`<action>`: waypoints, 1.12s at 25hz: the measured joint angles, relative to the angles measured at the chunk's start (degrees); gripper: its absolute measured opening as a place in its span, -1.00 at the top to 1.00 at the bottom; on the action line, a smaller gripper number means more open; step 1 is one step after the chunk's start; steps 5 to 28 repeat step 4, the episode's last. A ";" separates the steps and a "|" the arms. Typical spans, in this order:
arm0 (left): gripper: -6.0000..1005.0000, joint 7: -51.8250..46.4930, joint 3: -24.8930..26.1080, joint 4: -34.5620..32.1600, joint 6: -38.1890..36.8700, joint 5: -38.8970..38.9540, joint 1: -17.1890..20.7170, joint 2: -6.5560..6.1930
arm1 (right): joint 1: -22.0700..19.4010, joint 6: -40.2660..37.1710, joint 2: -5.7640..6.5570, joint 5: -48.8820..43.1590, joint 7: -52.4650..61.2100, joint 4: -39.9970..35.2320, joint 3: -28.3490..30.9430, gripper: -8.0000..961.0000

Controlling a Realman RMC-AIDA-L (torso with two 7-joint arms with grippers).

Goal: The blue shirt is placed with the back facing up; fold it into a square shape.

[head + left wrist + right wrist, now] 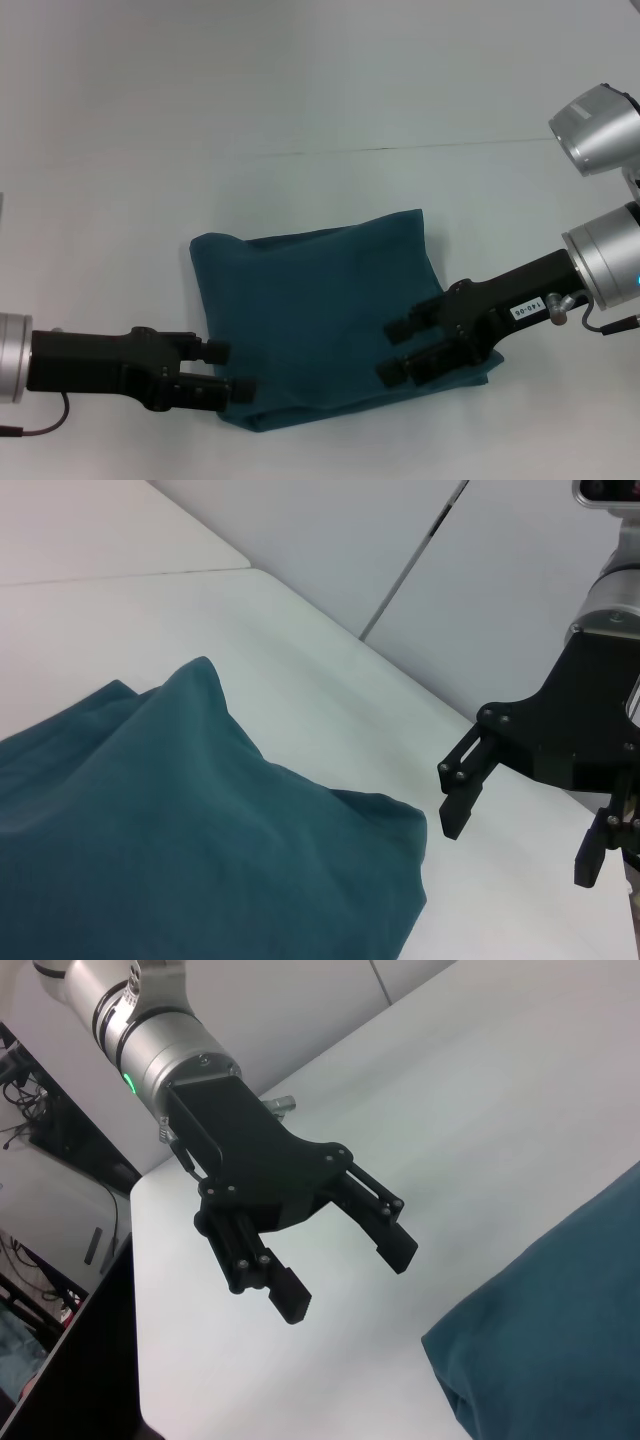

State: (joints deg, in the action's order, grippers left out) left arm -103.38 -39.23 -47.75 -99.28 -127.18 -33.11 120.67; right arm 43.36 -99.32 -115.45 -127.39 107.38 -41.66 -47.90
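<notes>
The blue shirt [320,300] lies folded into a rough square at the middle of the white table, plain fabric up, its edges slightly puffed. My left gripper [228,371] is open at the shirt's near-left corner, nothing between its fingers. The right wrist view shows that left gripper [348,1280] above bare table, apart from the shirt's corner [560,1330]. My right gripper [392,350] is open over the shirt's near-right part. In the left wrist view the right gripper [520,842] hangs raised beside the shirt's edge [180,820], holding nothing.
A thin seam [400,148] runs across the white table [300,100] beyond the shirt. The table's edge [135,1290] drops off behind the left arm, with dark clutter beyond. Grey wall panels [480,570] stand past the table's far side.
</notes>
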 joint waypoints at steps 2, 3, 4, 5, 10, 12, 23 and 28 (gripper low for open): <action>-0.66 0.00 0.01 -0.01 -0.07 0.00 -0.01 0.00 | -0.01 0.03 -0.01 0.00 -0.01 0.00 0.03 -0.68; -0.66 0.00 0.02 -0.02 -0.08 0.00 -0.04 0.00 | -0.02 0.03 -0.02 0.00 -0.03 0.00 0.09 -0.68; -0.66 -0.01 0.03 -0.03 -0.09 0.00 -0.06 0.00 | -0.03 0.03 -0.02 0.00 -0.03 0.00 0.15 -0.68; -0.66 -0.01 0.03 -0.03 -0.09 0.00 -0.06 0.00 | -0.03 0.03 -0.02 0.00 -0.03 0.00 0.15 -0.68; -0.66 -0.01 0.03 -0.03 -0.09 0.00 -0.06 0.00 | -0.03 0.03 -0.02 0.00 -0.03 0.00 0.15 -0.68; -0.66 -0.01 0.03 -0.03 -0.09 0.00 -0.06 0.00 | -0.03 0.03 -0.02 0.00 -0.03 0.00 0.15 -0.68; -0.66 -0.01 0.03 -0.03 -0.09 0.00 -0.06 0.00 | -0.03 0.03 -0.02 0.00 -0.03 0.00 0.15 -0.68; -0.66 -0.01 0.03 -0.03 -0.09 0.00 -0.06 0.00 | -0.03 0.03 -0.02 0.00 -0.03 0.00 0.15 -0.68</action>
